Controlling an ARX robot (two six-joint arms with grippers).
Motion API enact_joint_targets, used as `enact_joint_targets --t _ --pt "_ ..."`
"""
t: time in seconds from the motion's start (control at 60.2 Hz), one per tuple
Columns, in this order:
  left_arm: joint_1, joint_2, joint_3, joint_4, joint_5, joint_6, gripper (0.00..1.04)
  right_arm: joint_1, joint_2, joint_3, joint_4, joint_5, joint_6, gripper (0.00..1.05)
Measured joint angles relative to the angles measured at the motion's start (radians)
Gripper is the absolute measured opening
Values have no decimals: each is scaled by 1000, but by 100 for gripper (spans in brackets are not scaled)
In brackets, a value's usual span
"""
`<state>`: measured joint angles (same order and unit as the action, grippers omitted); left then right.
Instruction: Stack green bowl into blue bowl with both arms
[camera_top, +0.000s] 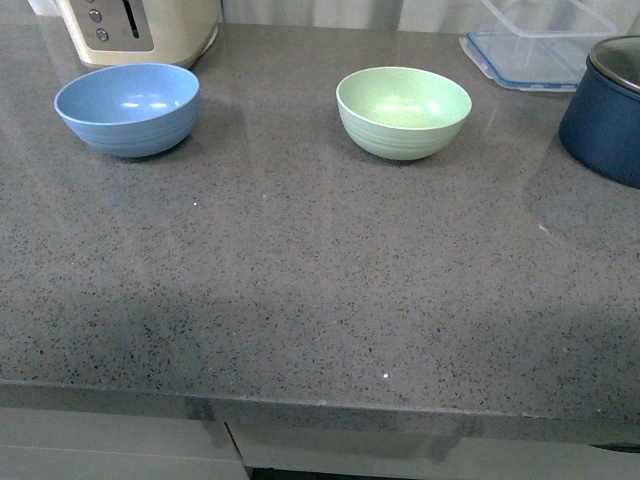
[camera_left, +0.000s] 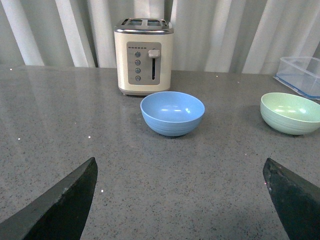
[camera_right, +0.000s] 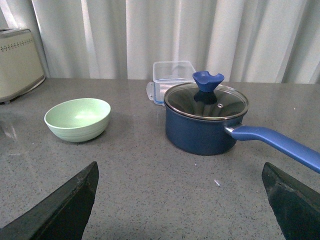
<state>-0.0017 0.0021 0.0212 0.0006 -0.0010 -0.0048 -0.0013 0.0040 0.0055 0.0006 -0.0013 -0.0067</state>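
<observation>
Right up close you only get the dark fingers (camera_left: 65, 205) of the left gripper (camera_left: 179, 161), spread wide with nothing between them, hanging above the grey speckled countertop (camera_top: 300, 290). Same deal with the right gripper (camera_right: 180, 163): claw wide apart, holding nothing. Neither arm shows in the front view.

The blue bowl (camera_top: 127, 108) sits upright and empty at the far left of the counter, just in front of a cream toaster (camera_top: 135, 30). The green bowl (camera_top: 404, 112) is also upright and empty, further right and well apart from the blue one, so no stacking yet. Off to its right there's a navy pot (camera_right: 200, 130) with a glass lid on, and a clear plastic container (camera_top: 540, 45) behind that.
</observation>
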Motion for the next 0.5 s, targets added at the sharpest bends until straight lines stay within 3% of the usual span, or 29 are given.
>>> enact_joint_targets --t 0.498 --pt "0 0 0 0 0 0 98 0 0 0 0 0 0 95"
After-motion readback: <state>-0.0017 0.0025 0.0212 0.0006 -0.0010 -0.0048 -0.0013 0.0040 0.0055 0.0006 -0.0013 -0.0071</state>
